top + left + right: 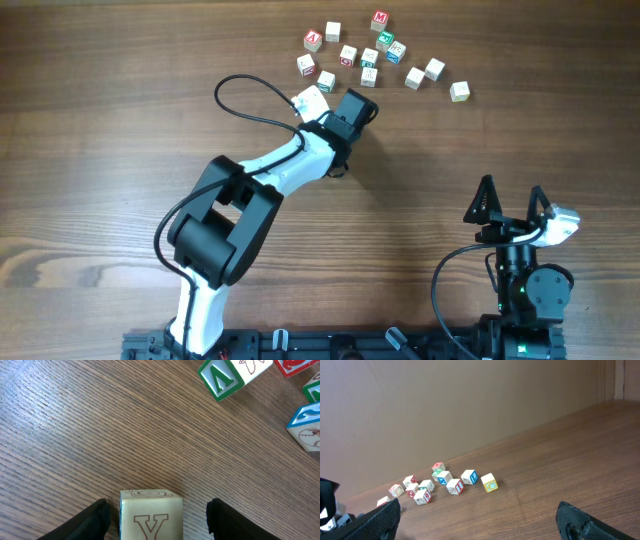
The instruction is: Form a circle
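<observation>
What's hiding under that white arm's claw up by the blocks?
A pale wooden cube marked Y sits on the table between the open fingers of the left gripper, with a gap on each side. From overhead the gripper partly hides it.

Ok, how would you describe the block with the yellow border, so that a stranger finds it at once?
On the wooden table, find the scatter of alphabet blocks at the top of the overhead view. Go to its right end: the yellow block is the last one, slightly apart. Its neighbours show red, green or blue; it alone has a yellow border.
</observation>
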`<state>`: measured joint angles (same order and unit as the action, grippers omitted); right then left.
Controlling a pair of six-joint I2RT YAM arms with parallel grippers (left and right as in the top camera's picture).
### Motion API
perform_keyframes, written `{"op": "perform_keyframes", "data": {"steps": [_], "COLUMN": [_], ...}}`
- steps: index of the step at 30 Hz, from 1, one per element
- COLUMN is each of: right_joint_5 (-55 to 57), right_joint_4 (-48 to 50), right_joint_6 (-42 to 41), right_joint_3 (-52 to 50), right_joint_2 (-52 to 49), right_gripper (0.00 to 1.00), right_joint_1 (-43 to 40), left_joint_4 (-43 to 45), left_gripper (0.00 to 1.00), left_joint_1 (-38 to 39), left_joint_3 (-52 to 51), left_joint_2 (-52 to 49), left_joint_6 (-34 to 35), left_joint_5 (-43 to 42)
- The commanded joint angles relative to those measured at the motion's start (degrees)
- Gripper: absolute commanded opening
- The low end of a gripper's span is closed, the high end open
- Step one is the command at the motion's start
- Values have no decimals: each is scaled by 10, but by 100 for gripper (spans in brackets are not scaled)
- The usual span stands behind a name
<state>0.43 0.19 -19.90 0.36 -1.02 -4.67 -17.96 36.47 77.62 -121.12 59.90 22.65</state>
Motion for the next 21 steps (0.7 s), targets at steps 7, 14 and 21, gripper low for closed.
{"op": "perform_keyframes", "data": {"steps": [7,14,21], "right_joint_5": [-4,-4,-4], "right_joint_4": [2,2,2], "right_joint_6": [0,0,0], "right_joint_3": [-1,-1,-1], "right_joint_2": [1,1,1], "right_gripper": [100,99,100], "right_joint_1": [1,1,1], "left_joint_4": [-4,0,0], "left_gripper": [65,45,29], "left_joint_1": [-18,-18,-18], "left_joint_3": [-16,-16,-16], "left_joint_2": [-14,-14,-14], "left_joint_6": [6,6,6], "left_joint_5": [-5,-5,-5]}}
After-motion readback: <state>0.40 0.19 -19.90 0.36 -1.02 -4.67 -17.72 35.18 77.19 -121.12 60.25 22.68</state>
